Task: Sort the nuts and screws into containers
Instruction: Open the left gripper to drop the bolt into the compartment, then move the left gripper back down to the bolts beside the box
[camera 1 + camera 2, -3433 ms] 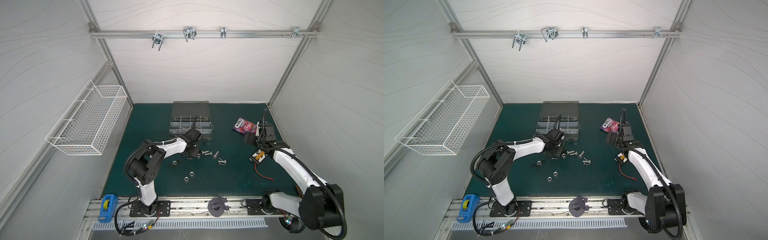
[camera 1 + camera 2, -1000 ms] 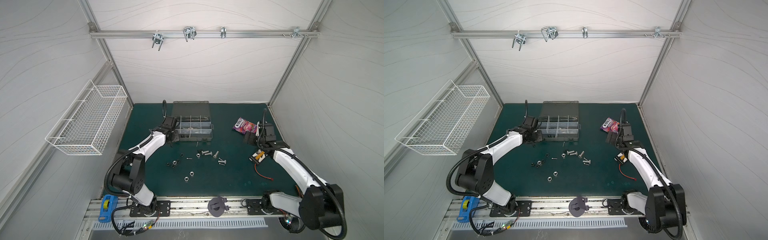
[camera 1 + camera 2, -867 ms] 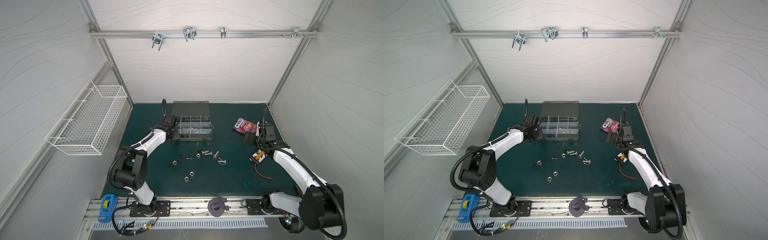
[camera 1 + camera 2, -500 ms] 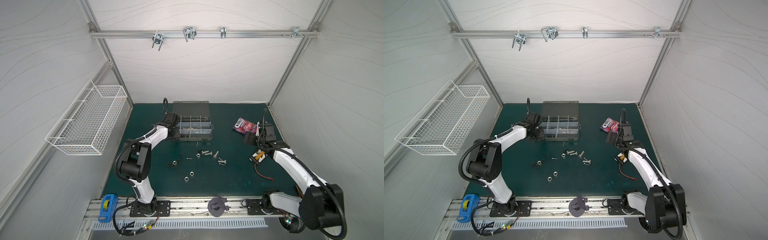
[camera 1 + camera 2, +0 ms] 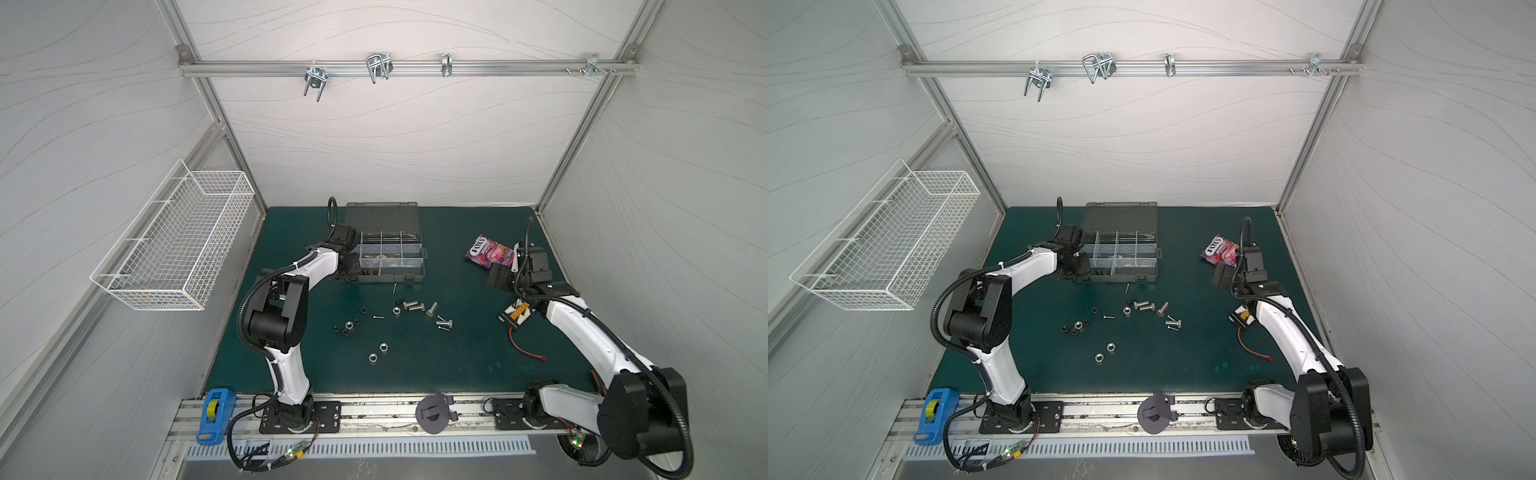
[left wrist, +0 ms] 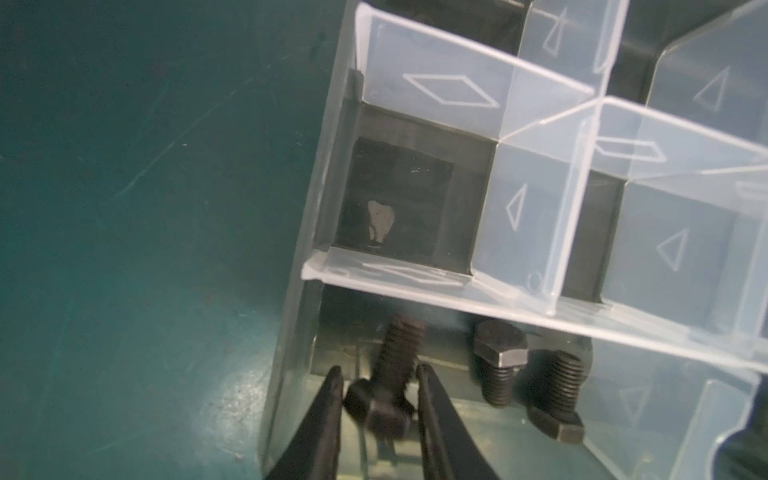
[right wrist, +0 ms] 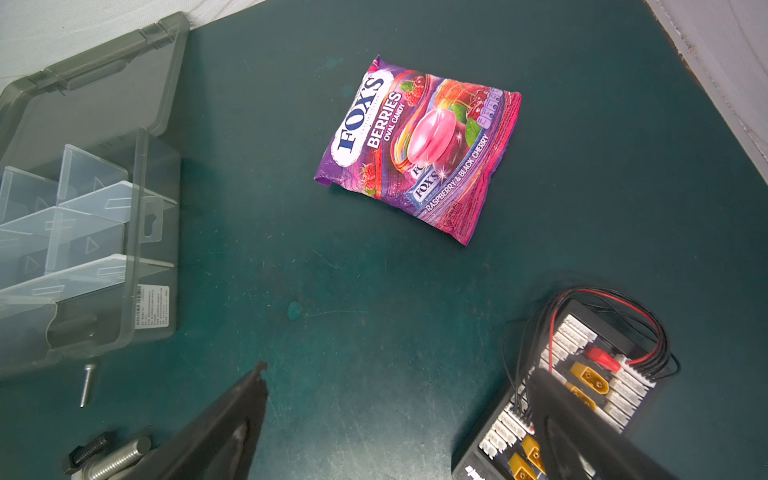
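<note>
So, black bolt sits between the left gripper's jaws at the organizer's corner compartment, beside two matching bolts, so like goes with like. Jaws are slightly apart; can't tell whether it's pinched or free. Other screws and nuts lie loose on the table. Right gripper is spread wide and empty, parked clear.
</note>
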Available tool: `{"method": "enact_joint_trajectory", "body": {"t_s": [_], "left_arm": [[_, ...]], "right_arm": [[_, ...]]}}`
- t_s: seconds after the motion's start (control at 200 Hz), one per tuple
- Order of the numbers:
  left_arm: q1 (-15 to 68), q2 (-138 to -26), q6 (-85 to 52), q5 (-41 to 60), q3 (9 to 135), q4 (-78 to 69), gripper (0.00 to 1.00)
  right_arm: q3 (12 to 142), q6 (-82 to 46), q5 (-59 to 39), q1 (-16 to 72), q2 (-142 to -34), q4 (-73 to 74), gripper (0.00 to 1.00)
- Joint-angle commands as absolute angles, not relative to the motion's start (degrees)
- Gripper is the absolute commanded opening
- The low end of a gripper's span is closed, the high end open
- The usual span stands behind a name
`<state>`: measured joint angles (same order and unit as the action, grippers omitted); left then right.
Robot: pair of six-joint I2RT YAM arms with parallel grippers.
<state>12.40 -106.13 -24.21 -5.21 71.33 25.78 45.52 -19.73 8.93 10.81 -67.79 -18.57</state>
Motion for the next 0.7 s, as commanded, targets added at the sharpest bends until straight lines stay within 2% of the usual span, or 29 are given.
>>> {"method": "enact_joint_trajectory", "body": {"t_s": [0.0,0.11,0.695], "left_arm": [[12.06,-106.44,-24.43,-4.83,73.13,24.87,0.35],[12.10,-105.89,-24.26,-4.73,72.96,25.05,0.39],[12.84,-93.39,-25.64,0.36,67.15,24.94,0.39]], "right_arm": [[45.97,-19.72,9.11,11.16,-68.33,-19.26,0.99],[45.99,-19.70,9.11,11.14,-68.42,-19.25,0.99],[45.88,-19.78,8.88,11.16,-68.38,-19.19,0.99]]}}
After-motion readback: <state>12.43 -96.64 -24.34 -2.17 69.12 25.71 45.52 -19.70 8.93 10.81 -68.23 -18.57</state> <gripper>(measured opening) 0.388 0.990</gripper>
